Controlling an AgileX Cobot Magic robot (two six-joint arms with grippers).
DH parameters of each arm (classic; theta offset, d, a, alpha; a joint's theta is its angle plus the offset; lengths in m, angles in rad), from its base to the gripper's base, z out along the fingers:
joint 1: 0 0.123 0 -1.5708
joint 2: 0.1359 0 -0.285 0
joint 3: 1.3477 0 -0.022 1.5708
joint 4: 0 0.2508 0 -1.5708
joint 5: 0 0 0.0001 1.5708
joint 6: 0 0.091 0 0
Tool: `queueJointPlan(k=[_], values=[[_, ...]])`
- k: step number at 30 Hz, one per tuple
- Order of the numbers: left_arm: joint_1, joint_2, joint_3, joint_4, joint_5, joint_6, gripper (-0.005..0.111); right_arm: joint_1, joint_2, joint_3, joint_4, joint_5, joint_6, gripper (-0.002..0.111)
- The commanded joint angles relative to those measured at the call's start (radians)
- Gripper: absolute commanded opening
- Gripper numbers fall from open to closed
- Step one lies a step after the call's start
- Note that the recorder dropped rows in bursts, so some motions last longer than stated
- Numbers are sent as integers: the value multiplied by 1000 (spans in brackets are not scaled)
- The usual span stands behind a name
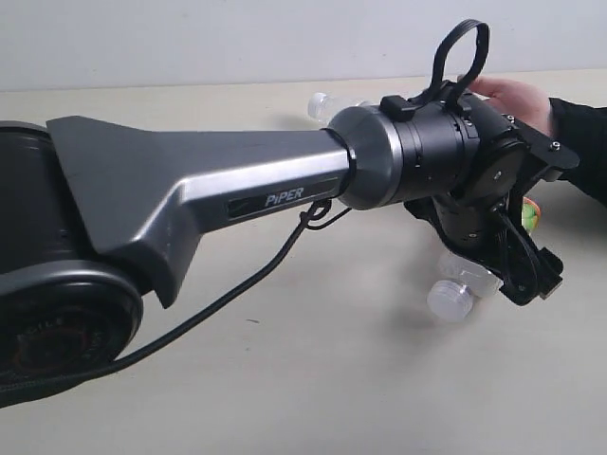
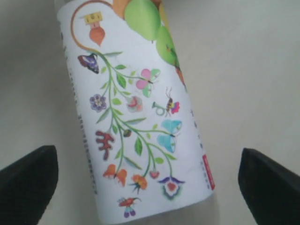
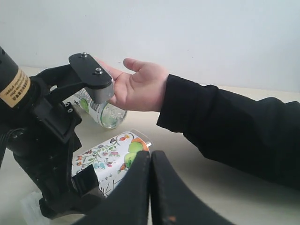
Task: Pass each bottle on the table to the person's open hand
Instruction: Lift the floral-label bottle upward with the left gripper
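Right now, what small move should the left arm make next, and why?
Probably close the left end effector on the floral bottle: its open fingers flank the bottle lying on the table, not yet gripped, and the person's open hand is held out nearby.

Between the black fingers (image 2: 28, 183): floral bottle (image 2: 140, 122), white label strewn with green vines, pink, blue and orange blooms, butterflies, green pears at one end. Under the fingers: pale beige table (image 2: 253, 70). Past the fingers: black sleeve (image 1: 583, 142). Behind them: silver-grey and black arm (image 1: 218, 180).
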Motion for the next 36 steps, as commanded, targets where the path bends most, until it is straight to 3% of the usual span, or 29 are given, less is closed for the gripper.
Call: queueJointPlan(k=[1, 17, 20, 23, 30, 36], values=[[-1, 4, -5, 6, -37, -11, 102, -6, -6, 5, 1, -6, -3, 0], [-1, 32, -5, 6, -26, -11, 102, -6, -6, 5, 1, -6, -3, 0], [-1, 32, -5, 9, -20, -11, 98, -6, -6, 5, 1, -6, -3, 0], [-1, 32, -5, 9, -8, -9, 77, -6, -6, 5, 1, -6, -3, 0], [-1, 24, -5, 9, 45, -10, -1, -6, -6, 5, 1, -6, -3, 0], [-1, -32, -5, 9, 103, -31, 0, -6, -6, 5, 1, -6, -3, 0]])
